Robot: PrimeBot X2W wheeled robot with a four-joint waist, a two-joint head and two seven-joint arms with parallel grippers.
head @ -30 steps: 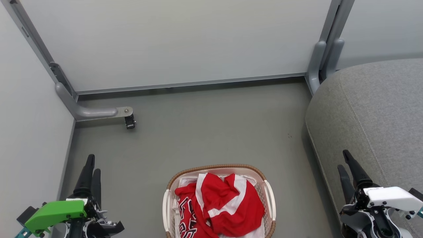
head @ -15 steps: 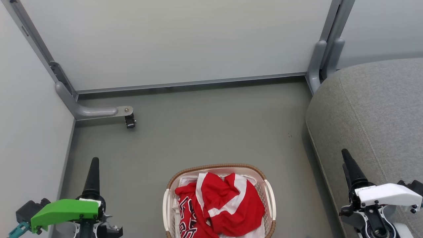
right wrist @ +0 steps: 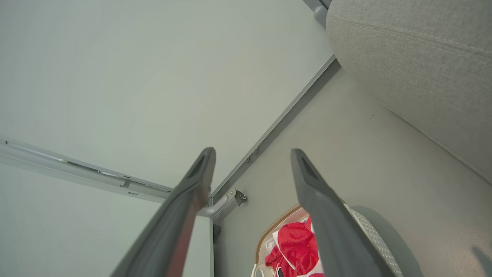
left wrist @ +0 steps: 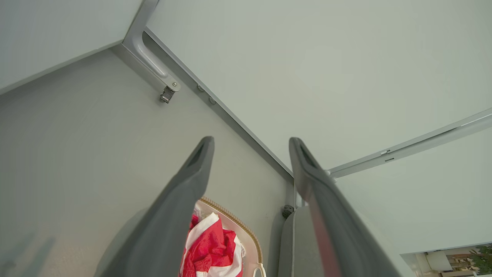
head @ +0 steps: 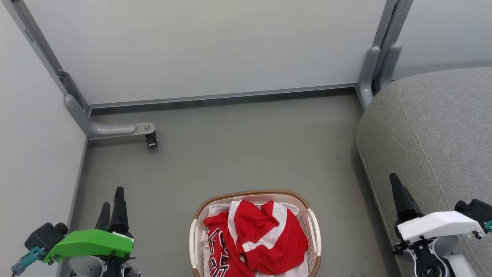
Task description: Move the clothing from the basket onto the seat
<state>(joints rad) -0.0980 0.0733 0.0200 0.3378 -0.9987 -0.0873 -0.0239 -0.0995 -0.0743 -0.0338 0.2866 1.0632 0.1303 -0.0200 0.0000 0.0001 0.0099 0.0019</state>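
The grey seat [head: 434, 127] fills the floor's [head: 246, 146] right side. The basket [head: 250, 193] stands on the floor near it, the red clothing [head: 265, 234] heaped inside. My left tool [left wrist: 251, 138] and right tool [right wrist: 252, 151] both gape wide, empty.

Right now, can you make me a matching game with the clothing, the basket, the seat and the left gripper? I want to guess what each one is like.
Things:
1. clothing
2. basket
3. seat
4. left gripper

Clues:
A. white, standing on the floor
B. grey, on the far right
C. red, piled in the basket
D. open and empty, at the lower left

Pairs: 1-C, 2-A, 3-B, 4-D
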